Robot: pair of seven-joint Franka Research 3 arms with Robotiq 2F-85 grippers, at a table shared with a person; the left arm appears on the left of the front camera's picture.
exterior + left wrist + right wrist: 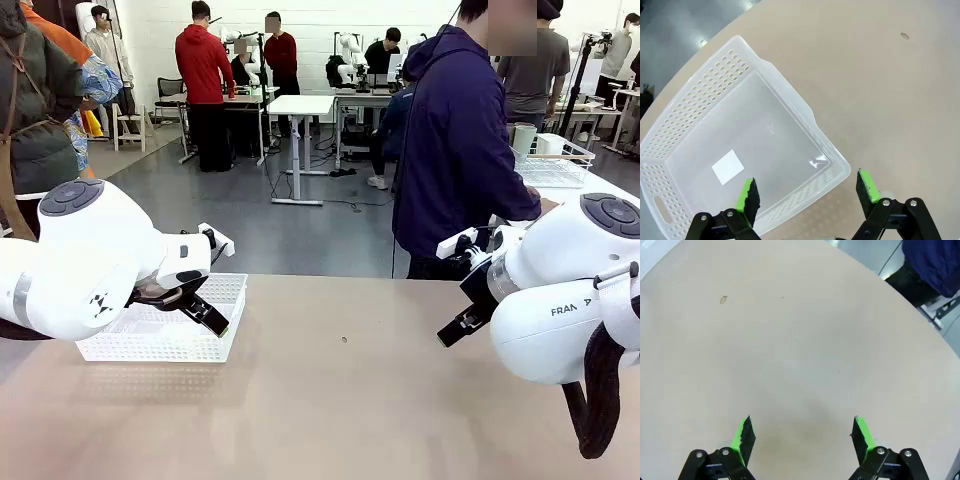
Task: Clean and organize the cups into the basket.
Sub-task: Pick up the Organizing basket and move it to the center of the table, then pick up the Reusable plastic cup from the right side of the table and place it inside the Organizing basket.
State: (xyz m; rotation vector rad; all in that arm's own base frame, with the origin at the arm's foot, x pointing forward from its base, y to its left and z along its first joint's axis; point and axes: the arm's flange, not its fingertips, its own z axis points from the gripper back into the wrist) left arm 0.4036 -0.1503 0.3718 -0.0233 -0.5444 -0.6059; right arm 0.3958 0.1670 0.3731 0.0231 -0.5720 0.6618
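Observation:
The white lattice basket [150, 348] sits empty on the tan table at the far left. In the left wrist view the basket [695, 95] has a white sticker on its floor. My left gripper [208, 318] hangs open over the basket's near right corner, its jaws [807, 190] straddling the rim. Over bare table at the right, my right gripper [455, 330] is open with nothing between its green pads [802, 432]. A pale mint green cup [522, 138] stands in a white wire basket [555, 165] on a side table at the far right.
A person in a navy hoodie [460, 140] stands at the table's far edge, turned toward the wire basket. A small mark [343, 340] dots the middle of the table. Other people and desks fill the room behind.

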